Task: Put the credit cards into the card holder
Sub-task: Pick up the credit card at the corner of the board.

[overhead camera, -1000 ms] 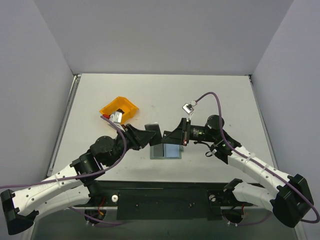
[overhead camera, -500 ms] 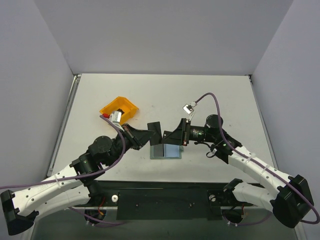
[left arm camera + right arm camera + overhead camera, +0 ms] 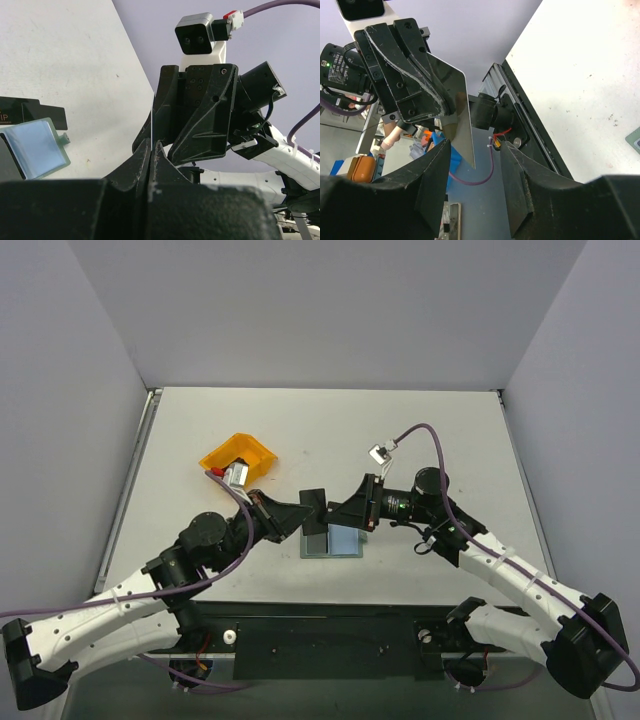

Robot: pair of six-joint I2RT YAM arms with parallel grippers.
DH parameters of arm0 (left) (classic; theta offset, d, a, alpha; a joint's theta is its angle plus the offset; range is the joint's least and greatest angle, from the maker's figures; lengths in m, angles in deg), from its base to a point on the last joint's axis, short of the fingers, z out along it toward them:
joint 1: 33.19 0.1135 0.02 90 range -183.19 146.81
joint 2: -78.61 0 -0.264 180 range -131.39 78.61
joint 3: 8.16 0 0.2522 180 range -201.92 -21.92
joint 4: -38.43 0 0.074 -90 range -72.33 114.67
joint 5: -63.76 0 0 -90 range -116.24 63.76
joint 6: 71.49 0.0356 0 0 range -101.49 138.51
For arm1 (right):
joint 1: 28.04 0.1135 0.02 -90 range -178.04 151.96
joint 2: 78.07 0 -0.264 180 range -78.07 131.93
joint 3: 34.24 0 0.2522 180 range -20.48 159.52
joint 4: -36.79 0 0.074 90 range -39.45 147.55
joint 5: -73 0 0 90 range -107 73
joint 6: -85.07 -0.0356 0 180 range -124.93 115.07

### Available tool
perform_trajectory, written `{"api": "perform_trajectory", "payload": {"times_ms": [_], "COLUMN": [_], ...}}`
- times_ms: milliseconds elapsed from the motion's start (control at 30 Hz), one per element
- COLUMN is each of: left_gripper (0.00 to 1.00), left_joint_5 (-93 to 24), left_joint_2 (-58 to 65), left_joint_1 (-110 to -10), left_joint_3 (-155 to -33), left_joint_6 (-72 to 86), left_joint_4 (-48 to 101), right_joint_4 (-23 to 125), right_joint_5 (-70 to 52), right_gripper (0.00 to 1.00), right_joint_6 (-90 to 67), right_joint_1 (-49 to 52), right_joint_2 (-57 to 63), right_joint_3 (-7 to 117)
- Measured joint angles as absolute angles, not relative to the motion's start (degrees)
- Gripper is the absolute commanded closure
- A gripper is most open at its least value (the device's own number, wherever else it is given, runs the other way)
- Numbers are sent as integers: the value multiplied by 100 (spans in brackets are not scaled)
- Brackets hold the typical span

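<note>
We see the left gripper (image 3: 151,149) clamped on a black card (image 3: 456,102), its fingers pressed together on the card's edge. It holds the card in the air above the table (image 3: 330,430), roughly level rather than standing on edge.

The right gripper (image 3: 474,147) faces it from the right, fingers apart. The card's corner points into the gap between them, touching neither finger as far as we can make out.

The wallet (image 3: 333,540) lies open and flat on the table just near of the two grippers. Its light-blue lining faces up on the right half and the darker green half is on the left.

In the left wrist view, some flat dark pieces (image 3: 32,111) lie on the table touching the wallet's edge. They may be more cards, but the view is too poor for us to be sure.

An orange bin (image 3: 240,455) sits to the far left, well apart from the wallet.
</note>
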State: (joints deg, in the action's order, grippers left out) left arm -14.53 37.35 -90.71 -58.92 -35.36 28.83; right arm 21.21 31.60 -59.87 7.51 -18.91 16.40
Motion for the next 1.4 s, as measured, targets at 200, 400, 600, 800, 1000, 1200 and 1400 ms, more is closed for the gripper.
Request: {"api": "perform_trajectory", "payload": {"times_ms": [200, 400, 600, 800, 1000, 1200, 1400], "left_gripper": [100, 100, 100, 100, 82, 45, 40], "left_joint_5": [-1613, -1740, -1796, -1840, -1871, -1941, -1991], "left_joint_2": [3578, 3425, 3390, 3300, 3294, 3213, 3237], "left_joint_1": [-9047, -9044, -9034, -8992, -8909, -8747, -8304], "left_joint_3": [-5859, -5850, -5833, -5833, -5831, -5826, -5828], "left_joint_6": [-3564, -3608, -3641, -3663, -3676, -3652, -3619], "left_joint_4": [3010, 3087, 3205, 3351, 3388, 3321, 2951], "right_joint_4": [2097, 2075, 1968, 1889, 1826, 2280, 3946], "right_joint_5": [3132, 3123, 3125, 3130, 3123, 2987, 1965], "right_gripper": [66, 71, 76, 92, 100, 100, 100], "right_joint_6": [-5969, -5972, -6018, -6079, -6096, -5830, -5054], "right_joint_1": [705, 644, 644, 601, 568, 576, 493], "right_joint_2": [-1891, -1891, -1891, -1867, -1854, -1928, -2226], "right_joint_3": [1682, 1684, 1684, 1684, 1684, 1824, 2248]}}
